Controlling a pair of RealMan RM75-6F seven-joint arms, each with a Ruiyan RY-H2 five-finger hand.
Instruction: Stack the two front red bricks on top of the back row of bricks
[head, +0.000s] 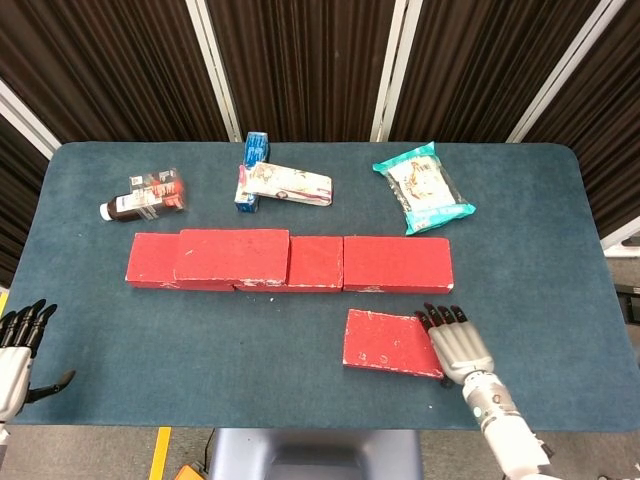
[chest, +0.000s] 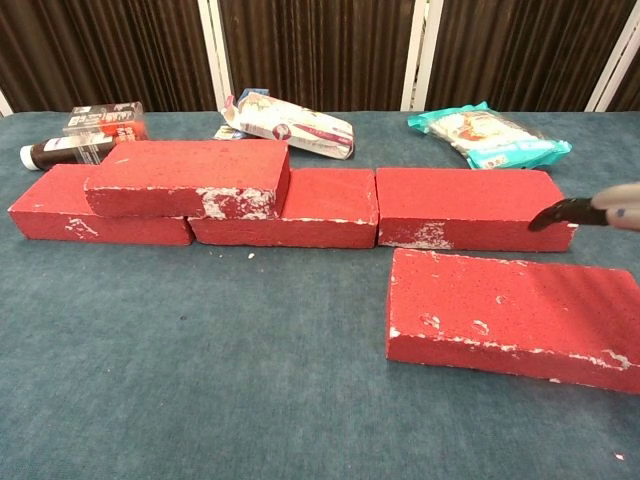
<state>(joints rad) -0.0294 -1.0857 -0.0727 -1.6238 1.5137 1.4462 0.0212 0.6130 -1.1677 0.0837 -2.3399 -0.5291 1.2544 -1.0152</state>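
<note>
Head view first: my right hand (head: 458, 344) lies over the right end of the lone front red brick (head: 392, 343), fingers stretched out side by side and pointing toward the back row, holding nothing. Whether the palm actually presses on the brick I cannot tell. My left hand (head: 14, 352) sits at the near left corner of the table (head: 300, 400), over the cloth edge, fingers apart and empty. The back row of bricks (head: 396, 264) runs left to right across the middle of the table, and one stacked brick (head: 231, 256) already rests on top of its left part. Behind the row lie a dark bottle (head: 143, 196), a blue box (head: 253, 170) with a white tube-like packet (head: 287, 184) across it, and a teal snack bag (head: 423, 188).

Chest view next: only one dark finger and part of my pale right hand show, entering from the right edge above the far right end of the front red brick (chest: 505, 315). The stacked brick (chest: 188, 178) sits on the back row (chest: 470, 207), bridging the left and middle bricks. The front brick lies flat just before the row's right brick, with a narrow gap between them. My left hand does not show here.
</note>
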